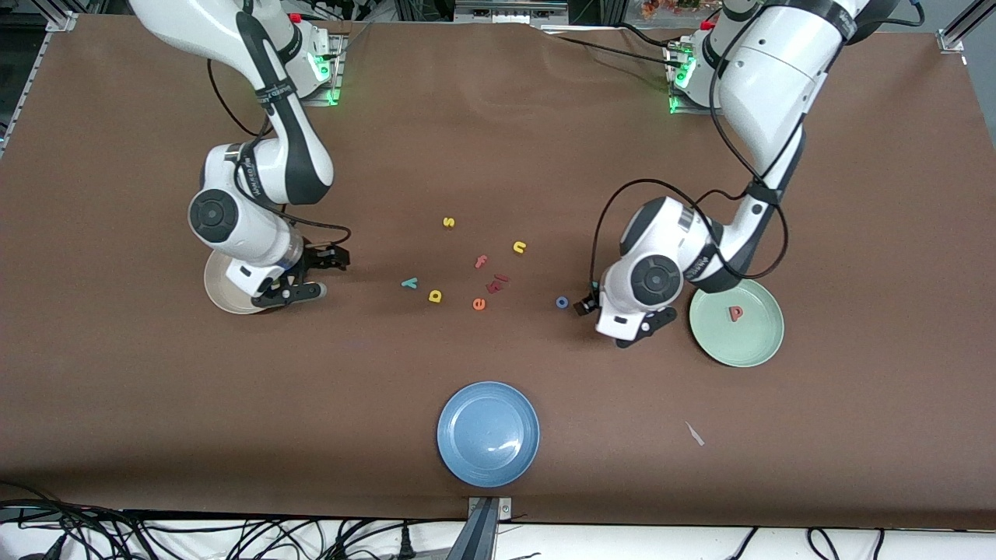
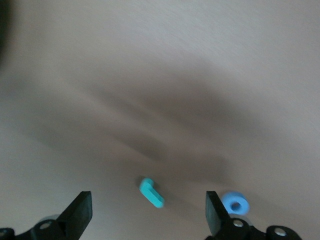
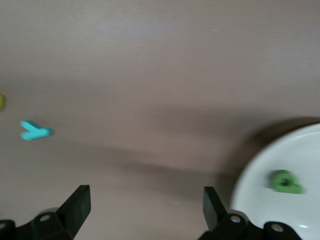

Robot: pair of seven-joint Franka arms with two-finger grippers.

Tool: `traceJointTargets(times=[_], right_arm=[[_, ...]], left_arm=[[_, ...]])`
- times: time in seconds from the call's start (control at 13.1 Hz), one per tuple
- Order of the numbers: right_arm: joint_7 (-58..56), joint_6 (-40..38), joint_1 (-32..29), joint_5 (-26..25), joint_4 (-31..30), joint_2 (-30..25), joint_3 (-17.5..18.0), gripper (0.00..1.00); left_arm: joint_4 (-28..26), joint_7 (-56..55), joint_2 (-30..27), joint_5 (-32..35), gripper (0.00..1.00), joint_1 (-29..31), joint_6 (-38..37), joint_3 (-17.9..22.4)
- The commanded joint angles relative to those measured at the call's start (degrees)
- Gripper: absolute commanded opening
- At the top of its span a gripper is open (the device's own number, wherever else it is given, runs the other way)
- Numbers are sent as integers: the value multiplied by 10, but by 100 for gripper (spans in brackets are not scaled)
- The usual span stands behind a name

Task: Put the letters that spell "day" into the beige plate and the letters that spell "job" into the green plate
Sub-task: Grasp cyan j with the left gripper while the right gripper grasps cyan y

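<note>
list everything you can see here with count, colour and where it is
beige plate: 1, cream, right arm's end, half under the right gripper
green d: 1, in the beige plate
green plate: 1, pale green, left arm's end
pink b: 1, in the green plate
blue plate: 1, nearest the front camera
y: 1, teal, mid-table
a: 1, yellow, beside the y
o: 1, blue, beside the left gripper
j: 1, teal, under the left gripper
other letters: six; two yellow, pink, two dark red, orange; mid-table
left gripper: open
right gripper: open

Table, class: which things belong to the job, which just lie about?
Job: green d, teal y, yellow a, beige plate, teal j, blue o, pink b, green plate.
Lying about: blue plate, s, n, f, e, dark red letters.
</note>
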Motion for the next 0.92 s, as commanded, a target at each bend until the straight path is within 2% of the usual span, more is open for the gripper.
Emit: traceJointTargets(times=[0.0, 0.08, 0.15, 0.31, 0.46, 0.69, 0.76, 0.84], right_arm=[[86, 32, 20, 16, 30, 39, 21, 100], [112, 34, 32, 16, 50, 58, 21, 100], [139, 33, 42, 16, 69, 73, 21, 100], [185, 33, 60, 14, 101, 100, 21, 100], [226, 32, 74, 11, 131, 126, 21, 100], [253, 31, 85, 4, 145, 144, 20, 100], [254, 32, 87, 2, 147, 148, 21, 100], [255, 32, 91, 1, 152, 153, 20, 100]], left_arm=[[-17, -27, -7, -7, 99, -3, -6, -3], [-17, -49, -7, -8, 96, 1, -5, -3], [-21, -64, -7, -8, 88, 1, -3, -3], [-36, -116, -8, -9, 88, 5, 16, -4], [-71, -167, -10, -9, 89, 5, 72, -3], [-84, -201, -12, -9, 85, 5, 94, -5], [-84, -218, -12, -8, 74, -1, 95, -5], [-84, -219, -12, -9, 58, -3, 96, -5]])
